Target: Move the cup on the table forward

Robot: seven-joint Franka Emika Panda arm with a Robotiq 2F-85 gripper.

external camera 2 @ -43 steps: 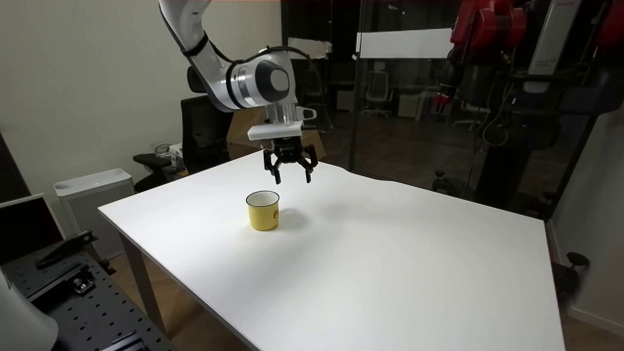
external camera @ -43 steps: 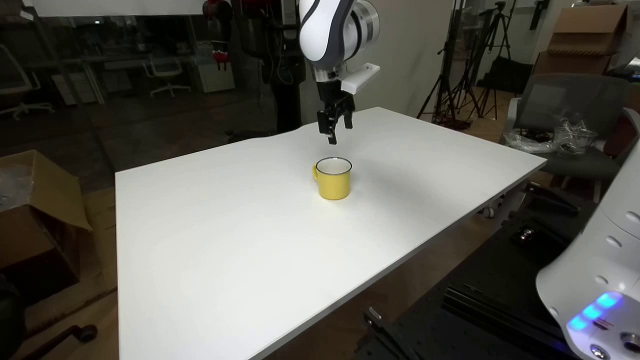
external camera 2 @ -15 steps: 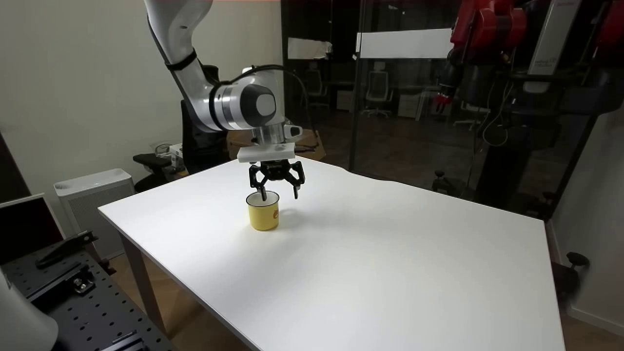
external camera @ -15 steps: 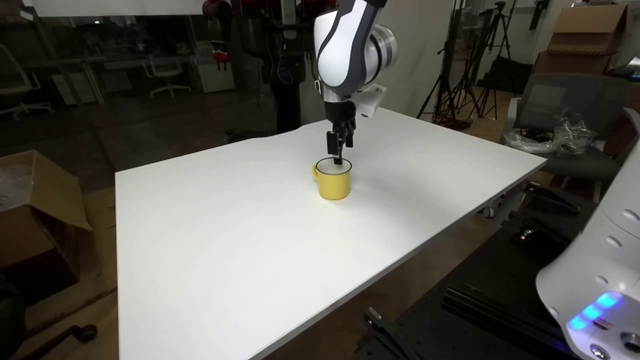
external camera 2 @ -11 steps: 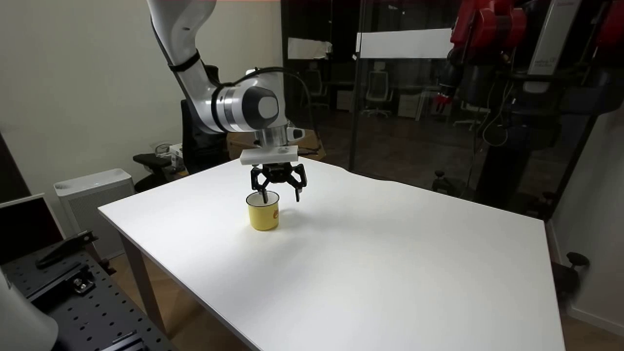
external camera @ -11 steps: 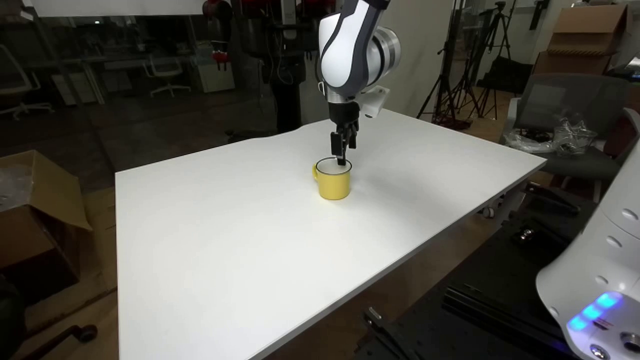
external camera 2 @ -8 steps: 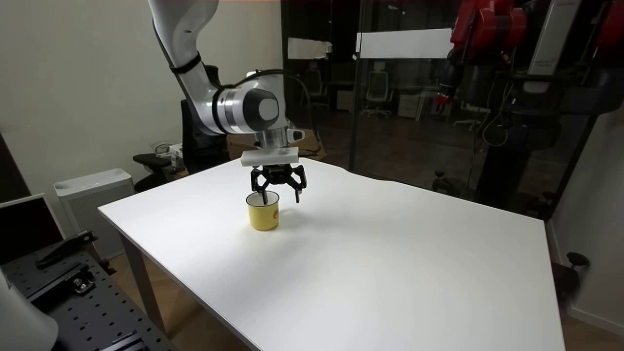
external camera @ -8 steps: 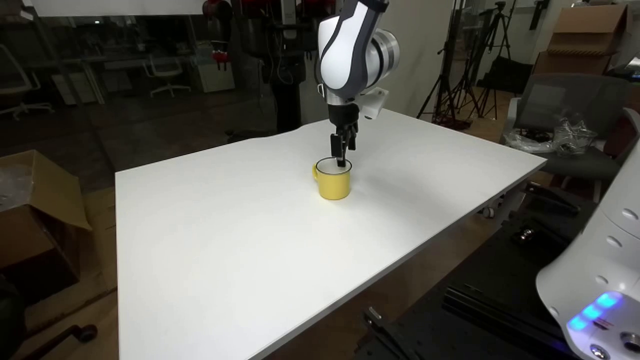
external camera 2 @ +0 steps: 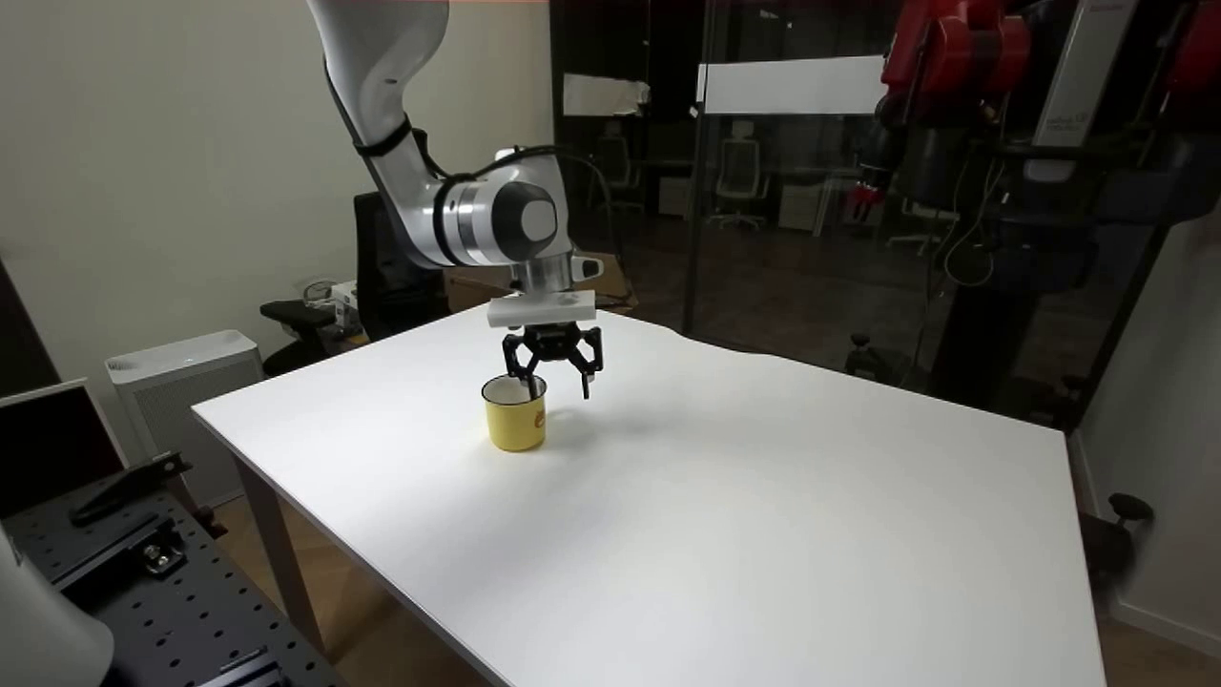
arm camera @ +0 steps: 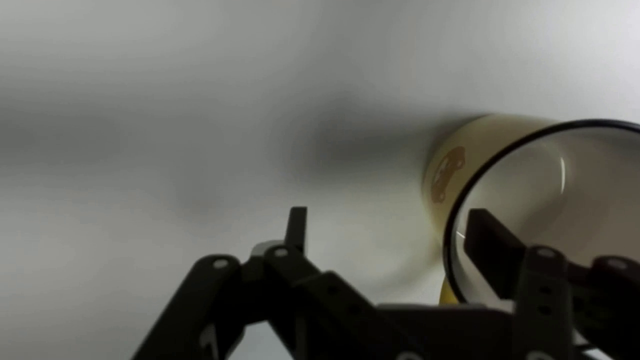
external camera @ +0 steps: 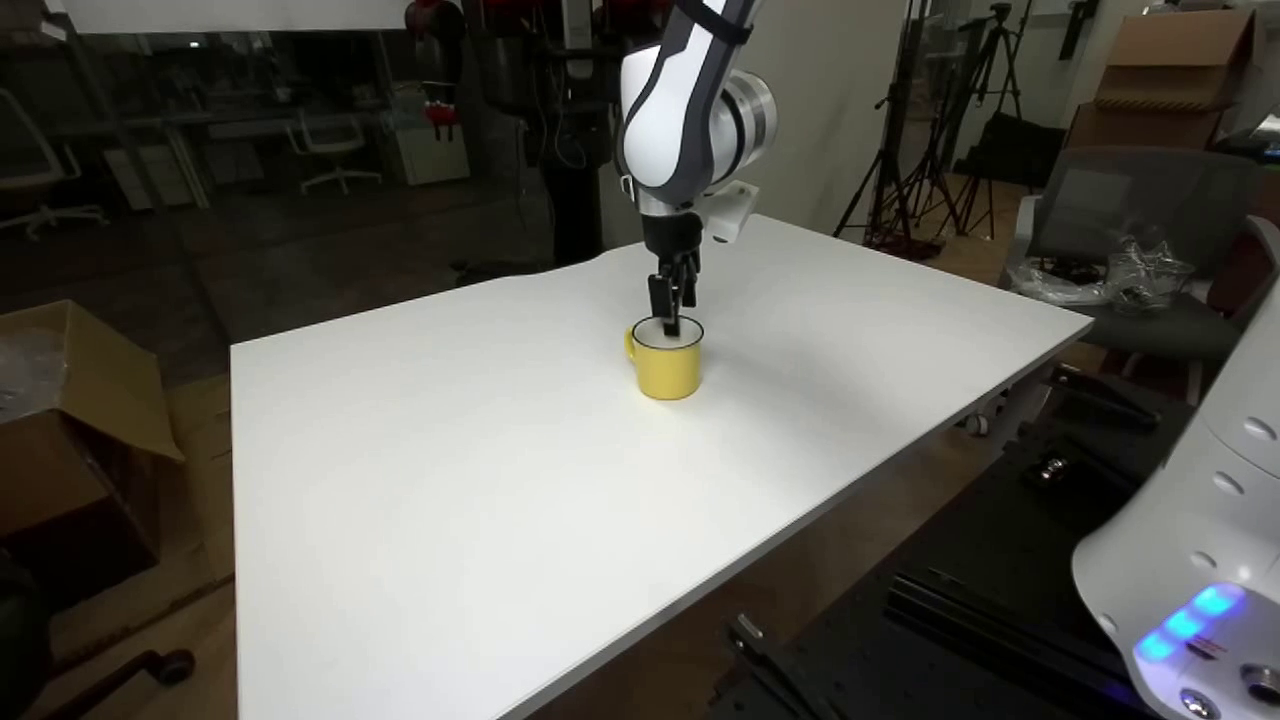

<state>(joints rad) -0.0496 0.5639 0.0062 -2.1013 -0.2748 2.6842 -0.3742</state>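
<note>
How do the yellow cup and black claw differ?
The cup is yellow outside; the claw-like gripper is black. The cup stands upright on the table; the gripper points down. The cup has one handle; the gripper, two spread fingers. They share black, which edges the cup.

A robotics lab, judging by its gear: a white robot arm (external camera 2: 486, 221) hangs over a white desk (external camera 2: 763, 496), a perforated dark plate (external camera 2: 196, 601) lies nearby, and a machine with red arm parts (external camera 2: 954, 57) stands beyond. Tripods (external camera: 884, 170), a cardboard box (external camera: 1165, 82) and a grey chair (external camera: 1135, 205) stand around. Dark glass panels (external camera 2: 811, 277) dimly show office chairs (external camera 2: 739, 174) and a cabinet (external camera: 432, 152).
</note>
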